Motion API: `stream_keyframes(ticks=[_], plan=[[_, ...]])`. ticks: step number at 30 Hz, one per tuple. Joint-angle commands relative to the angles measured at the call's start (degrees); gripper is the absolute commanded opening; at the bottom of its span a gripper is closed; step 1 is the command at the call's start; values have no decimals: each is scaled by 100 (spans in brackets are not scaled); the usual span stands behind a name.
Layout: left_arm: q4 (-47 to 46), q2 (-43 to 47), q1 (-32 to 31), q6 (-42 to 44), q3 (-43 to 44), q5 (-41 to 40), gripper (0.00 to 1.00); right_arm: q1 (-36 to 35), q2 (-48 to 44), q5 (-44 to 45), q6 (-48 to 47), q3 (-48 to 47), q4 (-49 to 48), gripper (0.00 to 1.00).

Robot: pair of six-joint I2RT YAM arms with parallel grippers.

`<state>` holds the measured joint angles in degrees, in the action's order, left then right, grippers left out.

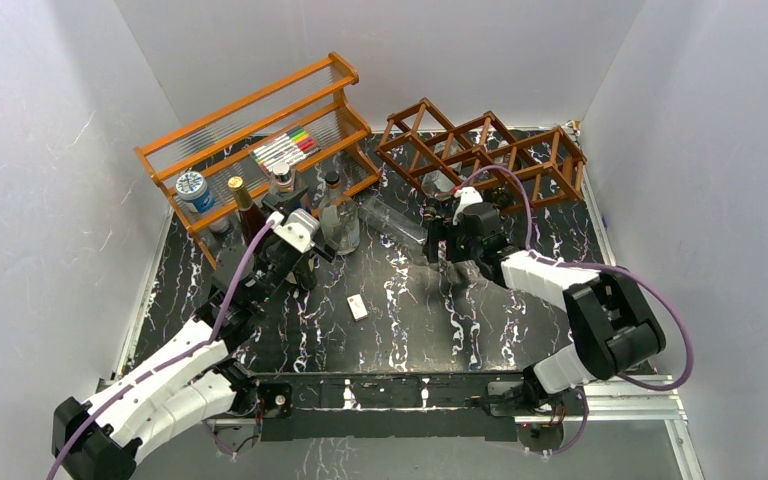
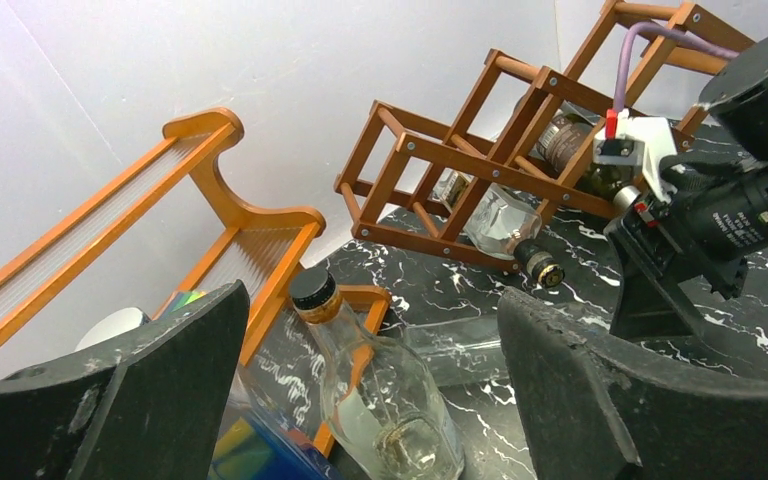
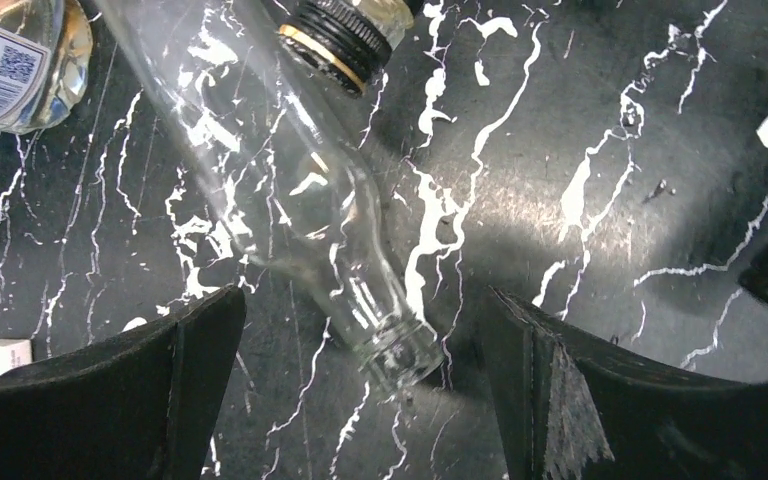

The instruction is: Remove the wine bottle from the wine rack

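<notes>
The right gripper [image 3: 360,320] stands with its jaws spread wide and holds nothing. The neck of a clear bottle [image 3: 260,170] sits in the gap between the fingers [image 3: 160,380], touching neither as far as this close view shows. The bottle lies on its side on the table [image 3: 600,150]. The left gripper [image 2: 372,300] is likewise wide open and empty, looking past an upright flask [image 2: 380,400] toward the rack [image 2: 430,152]. From above, the bottle [image 1: 392,220] rests on the table just in front of the rack [image 1: 550,150] and clear of its frame, between the flask [image 1: 340,225] and the right gripper [image 1: 450,240]. So the main step looks done, with the bottle out of its cell and set down. What seems next is for the right gripper to close on its neck. A capped bottle [image 2: 495,222] and a dark bottle [image 2: 565,140] sit in the rack's cells; whether they also count I cannot tell.
</notes>
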<state>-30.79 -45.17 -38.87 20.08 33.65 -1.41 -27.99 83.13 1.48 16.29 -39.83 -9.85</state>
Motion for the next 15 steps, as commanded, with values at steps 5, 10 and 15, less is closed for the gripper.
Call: stream_keyframes(ticks=[5, 10, 15], plan=[[-335, 198, -50, 205, 71, -94, 95, 322, 776, -1454, -400, -163, -882, 86], [-374, 227, -59, 229, 50, -149, 95, 294, 798, -1956, -29, 203, -1222, 76], [-396, 159, -67, 134, 46, -140, 95, 281, 1092, -1852, 123, 313, -1551, 57]])
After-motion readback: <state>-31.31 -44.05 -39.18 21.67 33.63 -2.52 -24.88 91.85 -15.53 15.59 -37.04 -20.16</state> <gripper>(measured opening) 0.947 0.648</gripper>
